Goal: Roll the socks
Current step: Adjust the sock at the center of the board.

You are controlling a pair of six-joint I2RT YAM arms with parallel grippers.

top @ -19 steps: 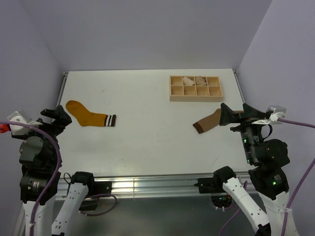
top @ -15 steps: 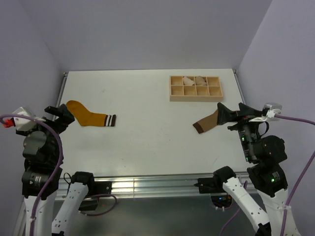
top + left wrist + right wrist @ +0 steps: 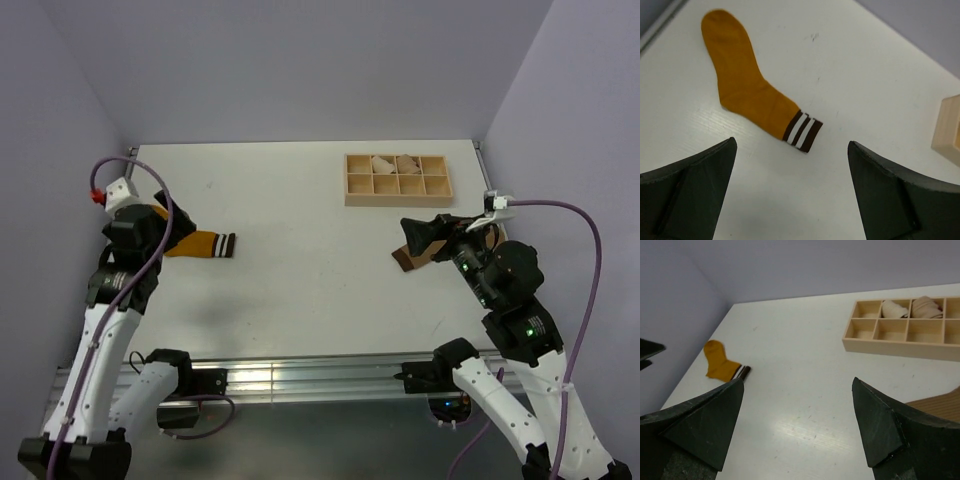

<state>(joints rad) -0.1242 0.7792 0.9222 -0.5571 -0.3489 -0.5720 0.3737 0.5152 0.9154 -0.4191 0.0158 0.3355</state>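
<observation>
The left pincer [image 3: 791, 150] has been carried inward from the left edge. It is now held over the mustard sock [image 3: 747, 95], spread wide and empty, and the striped cuff is seen between its fingers in the wrist view. The right pincer [image 3: 797, 382] has likewise been swung inward from the right edge, and it too is wide and holds nothing. The tan sock [image 3: 403, 260] is partly covered by it from above.

Both socks are laid flat on the counter [image 3: 300, 200], the mustard one by the left edge and the tan one by the right edge, well apart. Neither is rolled yet. The approach is judged nearly done, and a descent and a grasp on each sock are called for next. Two pale bundles [image 3: 892, 309] are kept in the wooden tray [image 3: 398, 201] at the far right corner.
</observation>
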